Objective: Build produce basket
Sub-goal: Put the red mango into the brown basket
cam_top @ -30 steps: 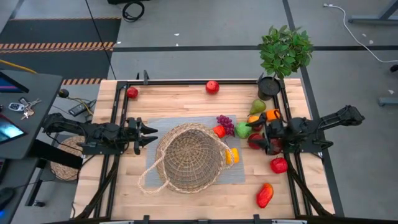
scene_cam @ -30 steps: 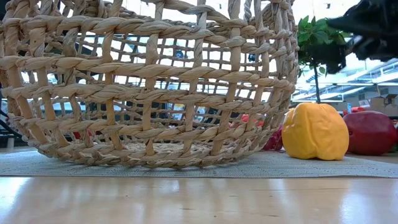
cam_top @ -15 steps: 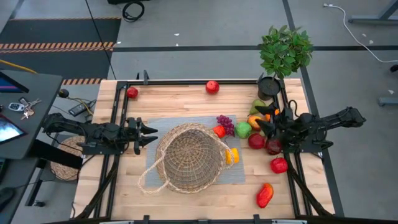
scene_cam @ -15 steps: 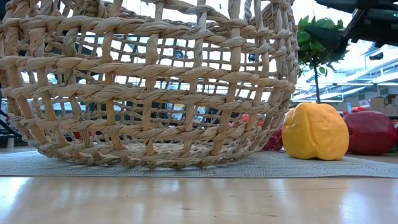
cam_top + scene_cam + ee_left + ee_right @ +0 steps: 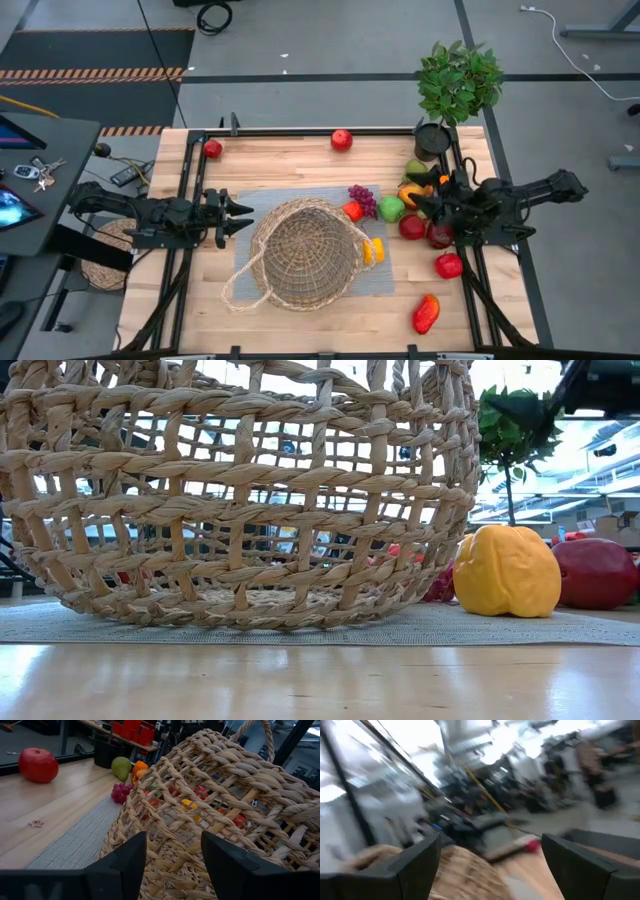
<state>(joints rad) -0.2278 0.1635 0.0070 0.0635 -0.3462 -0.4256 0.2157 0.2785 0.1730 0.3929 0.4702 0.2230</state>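
The basket [image 5: 305, 253] stands on the grey mat [image 5: 262, 205] in the middle of the table [image 5: 290, 160], between your two grippers, and nothing lies inside it. Your left gripper [image 5: 243, 216] is just beside the basket's rim, with its fingers spread apart and holding nothing; in the left wrist view the wicker wall [image 5: 210, 815] fills the space right in front of those fingers [image 5: 122, 865].

Your right gripper [image 5: 420, 192] is over the group of produce on the other side of the basket. Its fingers are also spread, and nothing is between them. Just beside it toward the basket is the green apple [image 5: 390, 208], then the purple grapes [image 5: 362, 198]. Near the fingers you have the green pear [image 5: 415, 168] and the red apple [image 5: 411, 226]. The yellow pepper [image 5: 507, 570] rests on the mat, very close to the basket. Well apart from your right gripper, near the table's front edge, lies the mango [image 5: 426, 313]. The potted plant [image 5: 455, 85] stands at the far corner.
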